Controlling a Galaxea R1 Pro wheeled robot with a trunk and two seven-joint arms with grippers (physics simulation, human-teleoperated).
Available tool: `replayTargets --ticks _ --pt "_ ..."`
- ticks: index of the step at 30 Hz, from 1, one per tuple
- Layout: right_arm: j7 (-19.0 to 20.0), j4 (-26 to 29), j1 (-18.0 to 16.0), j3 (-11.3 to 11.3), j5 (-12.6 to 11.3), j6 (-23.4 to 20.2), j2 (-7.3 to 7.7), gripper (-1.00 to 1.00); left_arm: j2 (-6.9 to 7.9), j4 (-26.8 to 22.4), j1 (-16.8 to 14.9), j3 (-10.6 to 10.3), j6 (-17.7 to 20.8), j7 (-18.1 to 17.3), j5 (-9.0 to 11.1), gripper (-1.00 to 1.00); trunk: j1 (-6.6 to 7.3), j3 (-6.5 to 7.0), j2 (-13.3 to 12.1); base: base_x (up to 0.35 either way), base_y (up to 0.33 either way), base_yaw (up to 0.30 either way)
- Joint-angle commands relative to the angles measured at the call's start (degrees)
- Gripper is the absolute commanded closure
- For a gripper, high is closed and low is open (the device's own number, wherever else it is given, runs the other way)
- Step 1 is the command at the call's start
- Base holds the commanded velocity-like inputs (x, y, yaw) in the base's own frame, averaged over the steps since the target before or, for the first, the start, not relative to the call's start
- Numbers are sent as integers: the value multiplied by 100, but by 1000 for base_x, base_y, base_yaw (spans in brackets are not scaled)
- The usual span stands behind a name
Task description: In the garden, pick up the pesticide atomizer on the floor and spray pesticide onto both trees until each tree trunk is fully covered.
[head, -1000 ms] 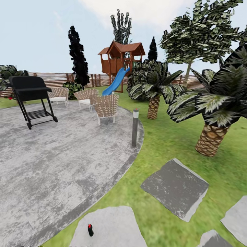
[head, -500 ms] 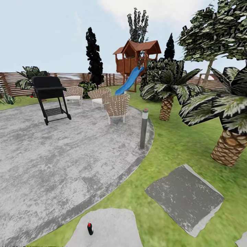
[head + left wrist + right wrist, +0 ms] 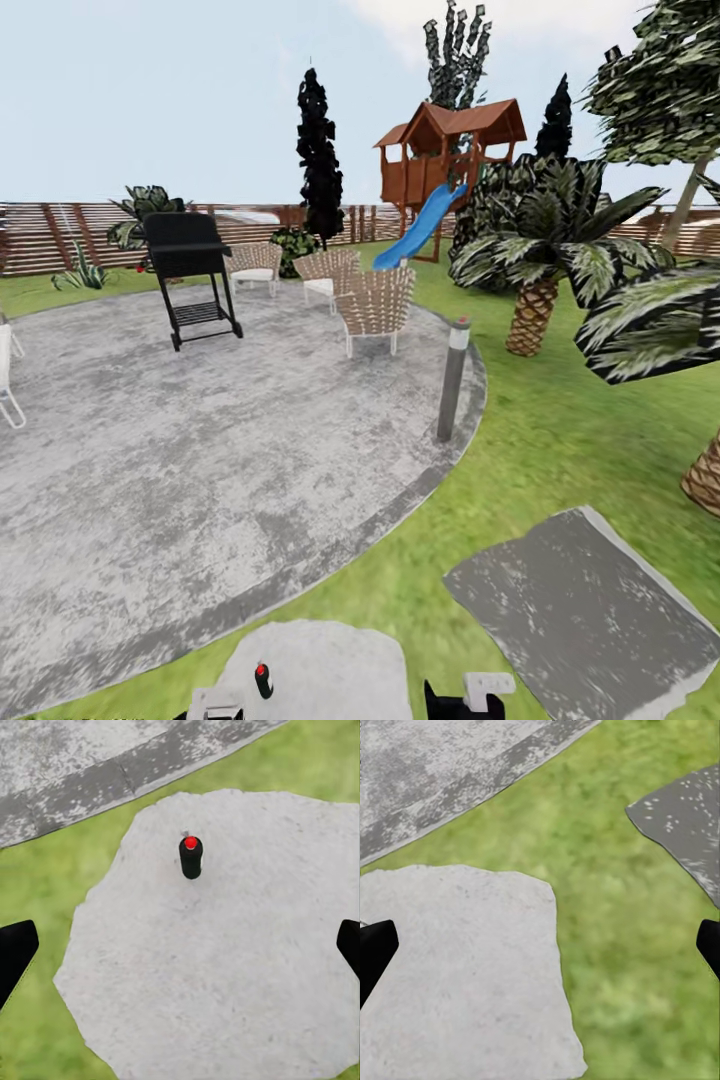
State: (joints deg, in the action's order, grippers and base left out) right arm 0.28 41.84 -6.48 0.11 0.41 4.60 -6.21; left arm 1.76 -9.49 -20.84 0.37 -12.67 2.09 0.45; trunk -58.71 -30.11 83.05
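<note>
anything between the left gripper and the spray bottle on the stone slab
Nothing visible. The spray bottle stands upright, alone on the pale stone slab, and the open left gripper looks straight down at it over bare stone.

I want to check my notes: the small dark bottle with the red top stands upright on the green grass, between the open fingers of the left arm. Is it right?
Not quite. The bottle stands on the pale stepping stone, not on grass; the left wrist view shows it. The rest holds: it is upright, ahead between the open fingers.
</note>
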Motion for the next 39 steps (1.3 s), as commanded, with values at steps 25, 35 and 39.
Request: replayTargets --ticks 25,35,39 --pt "-1 -106 -3 -2 11 278 6 -100 237 17 35 31 -121 37 43 -100 -2 -128 3 112 -245 258" --pt "7 -106 -3 -2 12 278 6 -100 251 24 33 33 -108 43 50 -100 -2 -177 3 1 -279 258" --pt "7 -106 -3 -2 12 278 6 -100 254 26 33 33 -98 46 57 -100 -2 -197 3 72 -279 258"
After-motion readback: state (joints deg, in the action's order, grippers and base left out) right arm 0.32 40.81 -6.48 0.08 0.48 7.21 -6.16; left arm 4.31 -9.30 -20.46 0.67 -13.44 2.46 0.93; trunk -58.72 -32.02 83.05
